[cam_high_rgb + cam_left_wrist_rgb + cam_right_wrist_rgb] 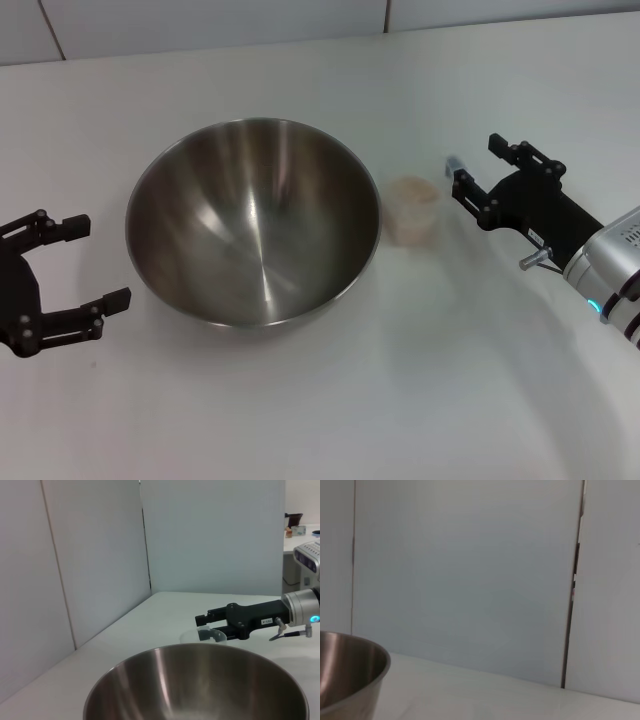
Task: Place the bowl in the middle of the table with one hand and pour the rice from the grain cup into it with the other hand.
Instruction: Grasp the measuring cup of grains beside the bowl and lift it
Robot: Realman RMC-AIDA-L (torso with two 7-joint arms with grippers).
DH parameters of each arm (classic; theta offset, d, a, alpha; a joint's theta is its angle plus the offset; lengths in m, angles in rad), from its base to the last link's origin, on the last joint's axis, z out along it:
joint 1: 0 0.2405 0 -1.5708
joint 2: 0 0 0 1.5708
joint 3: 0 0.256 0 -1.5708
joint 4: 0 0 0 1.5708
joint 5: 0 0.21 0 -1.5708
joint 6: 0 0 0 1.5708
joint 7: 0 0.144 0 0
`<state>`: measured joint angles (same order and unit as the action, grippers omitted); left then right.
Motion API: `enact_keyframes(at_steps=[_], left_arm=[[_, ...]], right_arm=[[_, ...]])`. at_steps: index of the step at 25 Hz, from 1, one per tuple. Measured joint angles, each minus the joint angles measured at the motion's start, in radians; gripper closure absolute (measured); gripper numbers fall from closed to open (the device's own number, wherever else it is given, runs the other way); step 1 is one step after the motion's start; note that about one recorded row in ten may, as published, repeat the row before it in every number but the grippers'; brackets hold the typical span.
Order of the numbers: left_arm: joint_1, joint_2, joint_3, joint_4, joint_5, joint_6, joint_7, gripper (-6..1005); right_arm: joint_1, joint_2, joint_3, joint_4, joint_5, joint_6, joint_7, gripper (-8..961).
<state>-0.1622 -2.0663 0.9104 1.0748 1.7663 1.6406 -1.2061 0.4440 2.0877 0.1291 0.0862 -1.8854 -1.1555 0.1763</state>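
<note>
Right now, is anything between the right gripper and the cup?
Only the cup's handle. The right gripper, open, sits just to the right of the cup with the cup's clear handle between them. The bowl stands on the cup's other side, close to it. The left gripper waits open left of the bowl.

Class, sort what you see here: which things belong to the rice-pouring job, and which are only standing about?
Job: bowl, grain cup with rice, table, left pincer, right pincer, both open.
Standing about: wall panels behind.

bare table (330, 410) all round; bowl (253, 222) close beside cup (412, 209), only a narrow gap between
</note>
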Motion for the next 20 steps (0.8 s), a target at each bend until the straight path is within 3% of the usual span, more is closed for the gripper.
enact_keyframes(at_steps=[6, 11, 14, 20], left_arm=[[-0.001, 0.000, 0.011, 0.004, 0.000, -0.005, -0.003, 133], [0.000, -0.001, 0.013, 0.004, 0.001, -0.005, -0.003, 133], [-0.001, -0.001, 0.013, 0.004, 0.001, -0.005, -0.007, 133], [-0.014, -0.002, 0.013, 0.005, 0.029, -0.006, -0.024, 133]], right_arm=[[0.001, 0.000, 0.001, 0.003, 0.002, 0.001, 0.000, 340], [0.001, 0.000, 0.001, 0.003, 0.000, -0.004, 0.000, 581], [0.001, 0.000, 0.001, 0.003, -0.001, -0.009, 0.000, 791], [-0.012, 0.000, 0.006, 0.022, 0.001, -0.063, -0.064, 936]])
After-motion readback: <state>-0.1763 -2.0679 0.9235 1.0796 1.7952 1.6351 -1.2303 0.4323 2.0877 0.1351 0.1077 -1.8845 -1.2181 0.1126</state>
